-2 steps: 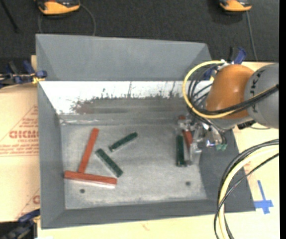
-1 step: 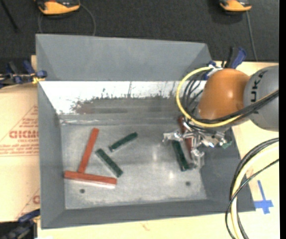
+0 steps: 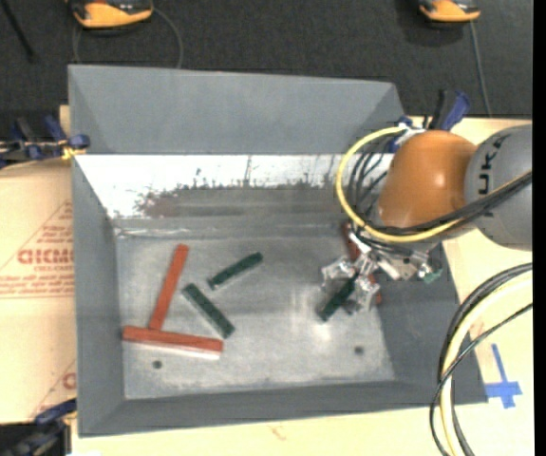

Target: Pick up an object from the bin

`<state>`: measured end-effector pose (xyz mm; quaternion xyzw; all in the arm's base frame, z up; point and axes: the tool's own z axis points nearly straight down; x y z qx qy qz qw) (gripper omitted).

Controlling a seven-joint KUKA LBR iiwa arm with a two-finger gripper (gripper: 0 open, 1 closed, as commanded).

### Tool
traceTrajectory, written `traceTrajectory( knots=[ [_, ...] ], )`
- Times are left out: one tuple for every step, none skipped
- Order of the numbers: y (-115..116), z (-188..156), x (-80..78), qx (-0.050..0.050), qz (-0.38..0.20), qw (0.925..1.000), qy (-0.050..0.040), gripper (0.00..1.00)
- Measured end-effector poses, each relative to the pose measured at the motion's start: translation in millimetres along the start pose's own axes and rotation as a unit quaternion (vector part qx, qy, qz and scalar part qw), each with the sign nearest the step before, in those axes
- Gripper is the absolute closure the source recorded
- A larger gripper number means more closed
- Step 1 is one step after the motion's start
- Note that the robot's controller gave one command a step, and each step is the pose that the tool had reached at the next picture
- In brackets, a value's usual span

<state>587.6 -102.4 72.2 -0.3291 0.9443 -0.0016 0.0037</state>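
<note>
My gripper [image 3: 351, 288] is low over the right part of the bin floor. A short dark green bar [image 3: 334, 304] lies slanted right at its fingertips, one end between the metal fingers and the other end sticking out to the lower left. The fingers stand on either side of that bar. To the left, two more dark green bars lie apart from the gripper: one [image 3: 235, 270] slanted in the middle of the floor, one [image 3: 207, 311] below it.
Two red-orange sticks lie at the left: one [image 3: 169, 288] slanted upright, one [image 3: 172, 341] flat along the front. The arm's orange cover and yellow cables hang over the bin's right wall.
</note>
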Motion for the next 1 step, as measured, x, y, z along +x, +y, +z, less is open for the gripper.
traceTrajectory(
  knots=[
    [-4.1,-135.3,40.3,0.002,-0.023,0.9997,-0.0001,1.00]
  ],
)
